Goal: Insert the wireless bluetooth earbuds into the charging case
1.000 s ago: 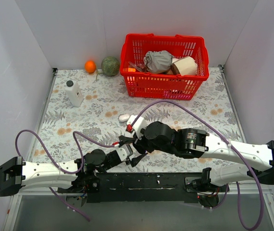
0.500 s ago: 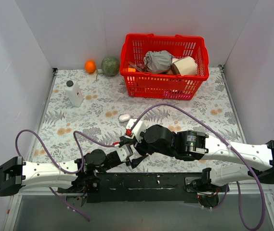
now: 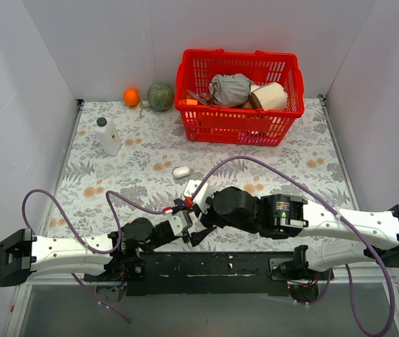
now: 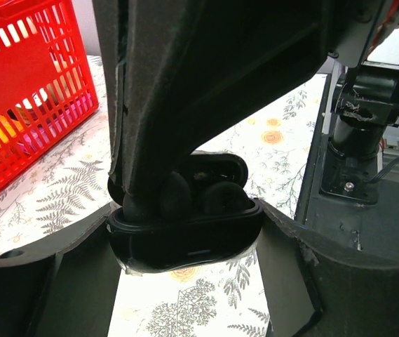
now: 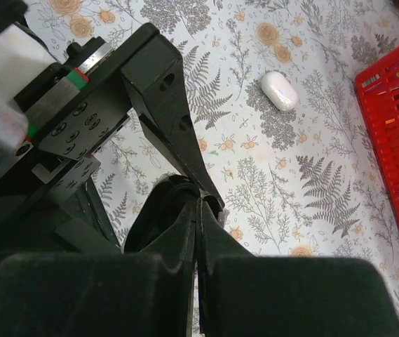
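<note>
My left gripper (image 3: 187, 229) (image 4: 185, 247) is shut on a black oval case (image 4: 185, 242) with its lid open. Two black rounded earbuds (image 4: 174, 200) (image 4: 225, 196) sit side by side in its top. My right gripper (image 3: 198, 220) (image 5: 199, 205) reaches down from above with its fingers pressed together. Its tips rest at the left earbud, and I cannot tell whether they hold it. The small glossy white pebble-shaped charging case (image 3: 181, 170) (image 5: 280, 90) lies closed on the floral table, well beyond both grippers.
A red basket (image 3: 238, 125) holding several items stands at the back. A white bottle with a black cap (image 3: 107, 136) stands at the left, with an orange (image 3: 131, 96) and a green ball (image 3: 160, 96) behind it. Purple cables loop over the arms.
My right wrist has turned a little over the left gripper. The white case is now fully uncovered. The left arm has not moved.
</note>
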Controlling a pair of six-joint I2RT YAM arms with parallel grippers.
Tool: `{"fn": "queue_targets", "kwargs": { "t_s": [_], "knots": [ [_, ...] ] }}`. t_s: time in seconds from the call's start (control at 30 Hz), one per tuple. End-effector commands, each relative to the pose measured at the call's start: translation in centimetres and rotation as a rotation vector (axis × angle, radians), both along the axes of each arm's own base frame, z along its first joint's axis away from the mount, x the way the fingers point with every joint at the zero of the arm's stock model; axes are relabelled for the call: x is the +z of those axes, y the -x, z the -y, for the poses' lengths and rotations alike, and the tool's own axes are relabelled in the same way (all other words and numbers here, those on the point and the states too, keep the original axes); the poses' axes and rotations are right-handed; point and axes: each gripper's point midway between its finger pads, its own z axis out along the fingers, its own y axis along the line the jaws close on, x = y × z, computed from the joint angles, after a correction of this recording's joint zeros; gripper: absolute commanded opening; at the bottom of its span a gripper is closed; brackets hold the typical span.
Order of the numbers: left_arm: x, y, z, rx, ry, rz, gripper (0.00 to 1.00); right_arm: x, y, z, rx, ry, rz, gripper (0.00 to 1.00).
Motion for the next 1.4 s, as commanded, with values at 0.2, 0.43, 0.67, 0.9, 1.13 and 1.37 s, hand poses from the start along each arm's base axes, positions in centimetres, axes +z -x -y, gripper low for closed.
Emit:
{"fn": "queue_targets", "kwargs": {
  "t_s": [0.2,0.43,0.67,0.9,1.13,1.37],
  "knots": [
    [3.8,-0.4,0.0,0.013,0.113,0.026,0.00,1.6,1.2,0.0,0.082,-0.042,0.037,0.01],
    [3.9,-0.4,0.1,0.008,0.114,0.027,0.00,0.3,1.9,-0.5,0.103,-0.023,0.016,0.01],
    [3.7,-0.3,0.1,0.008,0.110,0.025,0.00,0.4,2.4,-1.4,0.120,-0.040,0.004,0.01],
    [3.9,-0.4,-0.1,0.013,0.118,0.026,0.00,-0.3,2.1,-1.2,0.092,-0.016,0.006,0.01],
    [3.8,-0.2,0.0,0.002,0.113,0.023,0.00,0.0,1.3,-0.7,0.036,-0.023,0.023,0.01],
    [3.1,0.0,0.2,-0.009,0.092,0.005,0.00,0.5,1.1,-0.4,0.011,-0.046,0.021,0.08]
  ]
}}
